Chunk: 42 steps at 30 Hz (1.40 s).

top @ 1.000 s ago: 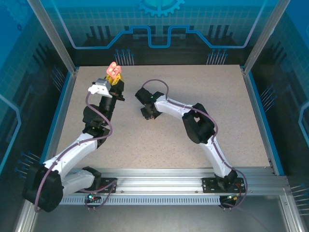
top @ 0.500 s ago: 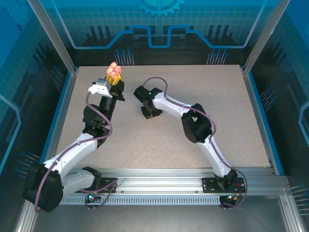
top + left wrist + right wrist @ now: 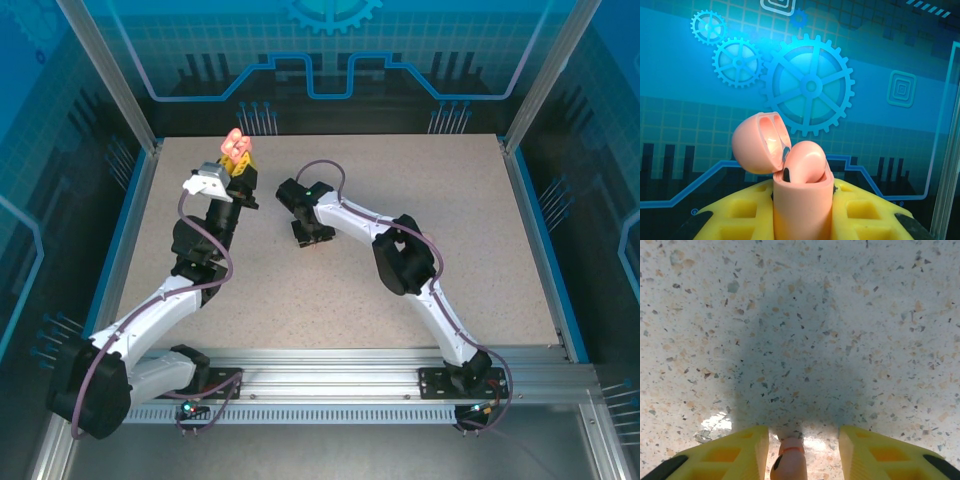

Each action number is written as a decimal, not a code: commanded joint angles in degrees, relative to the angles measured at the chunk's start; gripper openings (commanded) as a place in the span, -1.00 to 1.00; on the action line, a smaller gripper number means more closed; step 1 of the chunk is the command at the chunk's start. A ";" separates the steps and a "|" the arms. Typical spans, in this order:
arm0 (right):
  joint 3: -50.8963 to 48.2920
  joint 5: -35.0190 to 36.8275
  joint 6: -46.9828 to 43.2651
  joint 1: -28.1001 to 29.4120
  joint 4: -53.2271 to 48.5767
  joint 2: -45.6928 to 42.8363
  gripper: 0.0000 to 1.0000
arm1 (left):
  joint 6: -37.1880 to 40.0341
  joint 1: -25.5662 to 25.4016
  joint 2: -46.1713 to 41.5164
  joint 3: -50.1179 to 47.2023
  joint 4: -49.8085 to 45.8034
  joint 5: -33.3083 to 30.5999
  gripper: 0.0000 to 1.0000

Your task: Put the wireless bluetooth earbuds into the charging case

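Speckled beige bench (image 3: 450, 230), blue-edged, enclosed by glowing blue walls printed with gears (image 3: 810, 85). Left gripper (image 3: 802, 215) raised near the far-left corner, fingers clamped on a pink charging case (image 3: 802, 197) with its lid swung open. Right gripper (image 3: 803, 432) pointing down just left of bench centre, fingers spread apart; pale earbud (image 3: 790, 460) low between them, ungripped

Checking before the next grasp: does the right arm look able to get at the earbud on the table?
Probably yes. The earbud lies on the bare table between the right arm's fingers, which stand open on either side and touch neither side of it. Nothing covers or crowds it.
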 commanded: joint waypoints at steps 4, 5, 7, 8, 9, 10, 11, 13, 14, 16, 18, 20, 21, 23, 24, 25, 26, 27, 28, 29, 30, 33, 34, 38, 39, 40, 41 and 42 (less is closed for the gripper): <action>-1.51 0.67 -1.15 -0.38 -0.42 -2.35 -0.12 | -0.84 0.66 -0.67 0.91 0.80 0.29 -1.00; -1.72 0.70 -1.28 -0.42 -0.28 -2.87 -0.11 | -0.85 0.63 -0.62 0.93 0.79 0.37 -1.00; -1.99 1.05 -1.42 -0.39 -0.27 -3.79 -0.10 | -0.84 0.65 -0.62 0.96 0.79 0.38 -1.00; -2.08 1.36 -1.51 -0.48 -0.30 -4.03 -0.10 | -0.84 0.67 -0.65 0.93 0.82 0.37 -1.00; -2.25 1.51 -1.47 -0.56 -0.31 -4.23 -0.10 | -0.83 0.61 -0.54 1.04 0.89 0.38 -1.00; -2.43 1.54 -1.43 -0.77 -0.31 -4.50 -0.10 | -0.88 0.61 -0.54 1.06 0.80 0.50 -1.00; -2.62 1.54 -1.35 -0.97 -0.30 -4.56 -0.10 | -0.97 0.61 -0.54 1.06 0.85 0.54 -1.00; -3.28 1.89 -1.04 -1.50 -0.35 -5.01 -0.10 | -1.09 0.61 -0.62 1.06 0.80 0.60 -1.00; -3.84 1.90 -0.92 -1.75 -0.11 -5.40 -0.10 | -1.11 0.60 -0.63 1.00 0.75 0.67 -1.00; -5.58 1.90 -0.77 -2.11 1.03 -6.64 -0.10 | -1.19 0.65 -0.72 0.93 0.69 0.73 -1.00; -6.67 1.81 -0.61 -2.63 1.42 -6.92 -0.10 | -1.20 0.68 -0.78 0.97 0.68 0.73 -1.00; -7.31 1.85 -0.39 -3.06 1.21 -8.56 -0.11 | -1.15 0.60 -0.77 1.02 0.61 0.70 -1.00; -7.63 1.60 -0.47 -3.26 1.27 -8.88 -0.11 | -1.15 0.63 -0.77 1.06 0.66 0.77 -1.00; -8.58 1.13 -0.48 -3.20 2.18 -9.86 -0.11 | -1.33 0.64 -0.63 1.09 0.62 0.82 -1.00; -8.76 0.57 -0.11 -3.19 2.24 -10.22 -0.10 | -1.46 0.60 -0.62 1.12 0.64 0.82 -1.00; -8.69 -0.13 0.55 -3.20 2.23 -10.53 -0.10 | -1.52 0.68 -0.60 1.15 0.61 0.82 -1.00; -8.53 -0.73 1.03 -3.15 2.24 -10.66 -0.08 | -1.70 0.60 -0.46 1.07 0.61 0.89 -1.00; -8.10 -1.00 1.88 -2.94 1.98 -10.63 -0.03 | -1.81 0.60 -0.37 1.06 0.69 0.90 -1.00; -7.25 -0.89 3.05 -2.75 1.12 -10.28 0.04 | -1.85 0.60 -0.28 1.06 0.65 0.97 -1.00; -6.23 -0.83 4.10 -2.74 0.25 -9.75 0.09 | -1.90 0.65 -0.27 1.06 0.76 0.91 -1.00; -5.02 -0.86 5.54 -2.70 -0.80 -9.02 0.14 | -1.90 0.62 -0.27 0.99 0.79 0.90 -1.00; -0.97 -0.28 11.16 -2.82 -4.97 -5.84 0.20 | -1.91 0.60 -0.28 0.86 0.81 0.78 -1.00; 0.18 -0.52 13.29 -2.84 -6.09 -4.80 0.21 | -1.88 0.60 -0.33 0.80 0.87 0.67 -1.00; 0.59 -1.72 19.50 -2.79 -6.21 -3.48 0.20 | -2.07 0.63 -0.44 0.62 1.02 0.52 -1.00; 0.63 -1.88 20.88 -2.68 -6.17 -3.18 0.19 | -2.24 0.62 -0.38 0.60 1.08 0.55 -1.00; 0.77 -1.98 22.04 -2.58 -6.18 -2.90 0.18 | -2.32 0.60 -0.28 0.62 1.12 0.62 -1.00; 1.00 -1.89 23.14 -2.49 -6.43 -2.57 0.18 | -2.42 0.60 -0.19 0.62 1.14 0.60 -1.00; 1.22 -1.60 24.27 -2.41 -6.86 -2.19 0.16 | -2.58 0.63 -0.21 0.60 1.28 0.57 -1.00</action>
